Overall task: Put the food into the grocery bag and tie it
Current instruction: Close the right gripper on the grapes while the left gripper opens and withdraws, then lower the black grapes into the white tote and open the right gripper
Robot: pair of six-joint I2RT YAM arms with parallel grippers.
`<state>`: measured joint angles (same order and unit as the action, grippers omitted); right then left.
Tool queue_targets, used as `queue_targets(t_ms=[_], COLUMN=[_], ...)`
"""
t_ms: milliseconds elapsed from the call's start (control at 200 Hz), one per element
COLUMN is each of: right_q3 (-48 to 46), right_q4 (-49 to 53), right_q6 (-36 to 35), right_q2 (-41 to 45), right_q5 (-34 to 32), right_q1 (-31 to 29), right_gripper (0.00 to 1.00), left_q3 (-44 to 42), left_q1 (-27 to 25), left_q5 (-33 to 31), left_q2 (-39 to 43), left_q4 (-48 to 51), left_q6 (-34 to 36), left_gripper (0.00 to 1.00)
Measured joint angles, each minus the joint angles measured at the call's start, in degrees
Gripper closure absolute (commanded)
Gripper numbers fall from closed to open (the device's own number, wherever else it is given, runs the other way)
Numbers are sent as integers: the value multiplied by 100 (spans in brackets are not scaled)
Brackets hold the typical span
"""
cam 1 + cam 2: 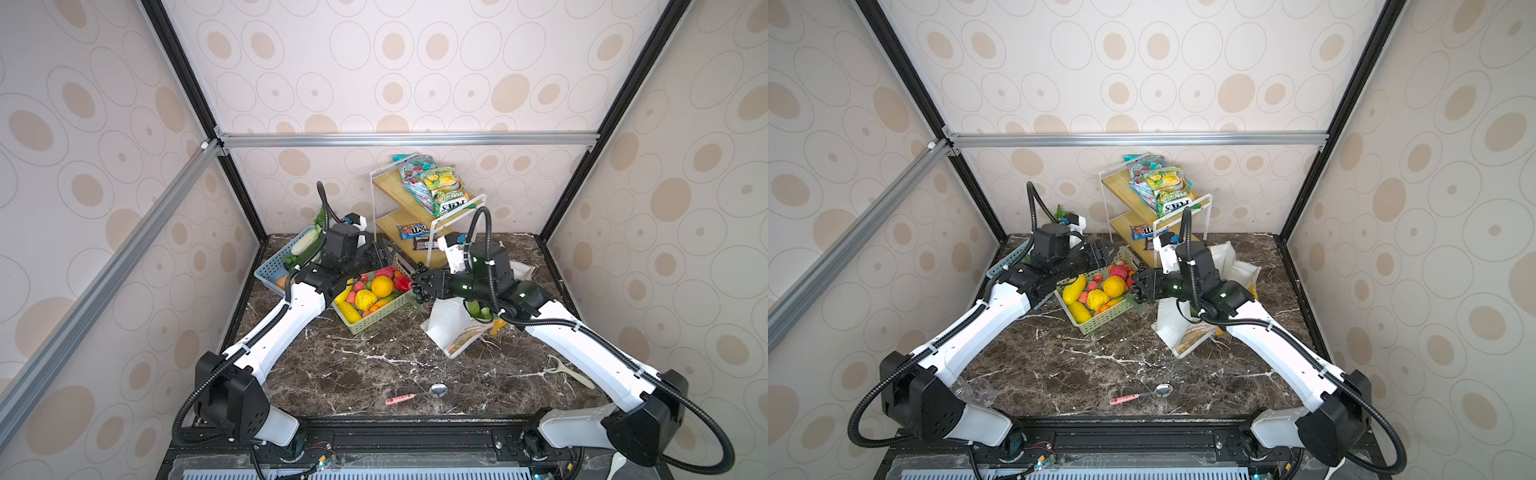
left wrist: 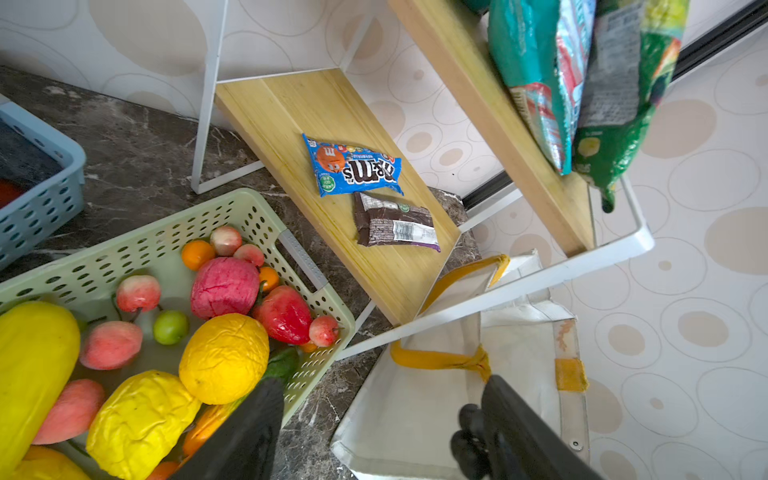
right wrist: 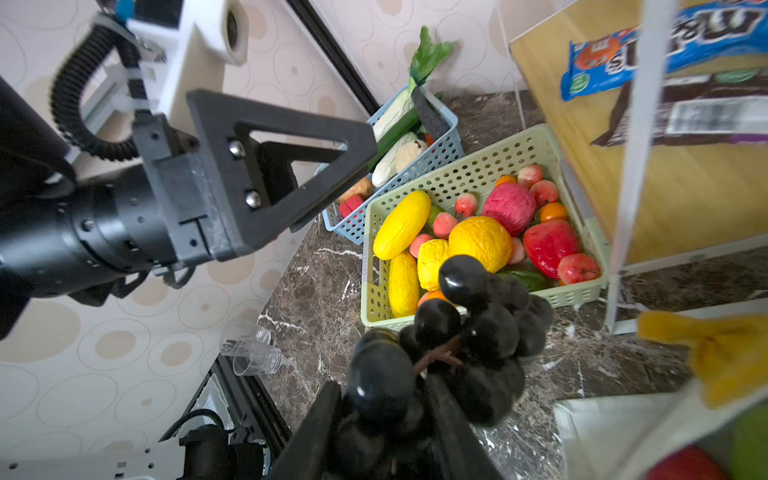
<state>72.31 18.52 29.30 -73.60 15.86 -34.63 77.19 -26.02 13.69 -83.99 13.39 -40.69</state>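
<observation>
**Right tool (image 3: pixel 386 436) pinching grape bunch (image 3: pixel 490 332); left tool (image 2: pixel 382 432) spread, empty**

Front edge of the marbled surface (image 1: pixel 374 365): pink-handled spoon (image 1: pixel 417 395), white peeler (image 1: pixel 569 370) off to the right. Mid-surface: white grocery bag (image 1: pixel 446 328) slumped under the right arm, mouth open, something green inside. Grape bunch held above the surface between bag and green basket (image 1: pixel 376 318), just beside the basket's right end. Basket full of toy fruit (image 1: pixel 382 286), yellow, orange and red. Left tool hovers over its far corner. Behind: blue basket (image 1: pixel 270 266) of vegetables (image 1: pixel 305 241), then wooden rack (image 1: pixel 399 220) with snack packets (image 1: pixel 436 187) at the wall.
</observation>
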Motion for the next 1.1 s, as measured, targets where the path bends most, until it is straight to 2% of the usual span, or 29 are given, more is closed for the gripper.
queue_targets(t_ms=[200, 390, 585, 830, 930, 1100], right_q3=[2, -11, -348, -743, -881, -885], right_q4=[570, 1038, 1086, 1056, 1025, 1108], right_q6=[50, 74, 90, 94, 116, 125], right_q2=[732, 1069, 874, 221, -13, -367], right_q5=[-697, -1180, -1182, -1139, -1073, -935], right_q1=[472, 1331, 2068, 2149, 2149, 2149], right_gripper=[65, 65, 65, 63, 57, 35], left_q3=[0, 0, 0, -114, -164, -339], left_q1=[0, -4, -111, -345, -476, -756], left_q5=[-37, -4, 57, 127, 175, 295], left_q2=[0, -2, -92, -267, -330, -402], left_q4=[50, 52, 85, 181, 190, 219], left_q6=[66, 157, 369, 614, 741, 927], left_gripper=[24, 25, 26, 27, 26, 26])
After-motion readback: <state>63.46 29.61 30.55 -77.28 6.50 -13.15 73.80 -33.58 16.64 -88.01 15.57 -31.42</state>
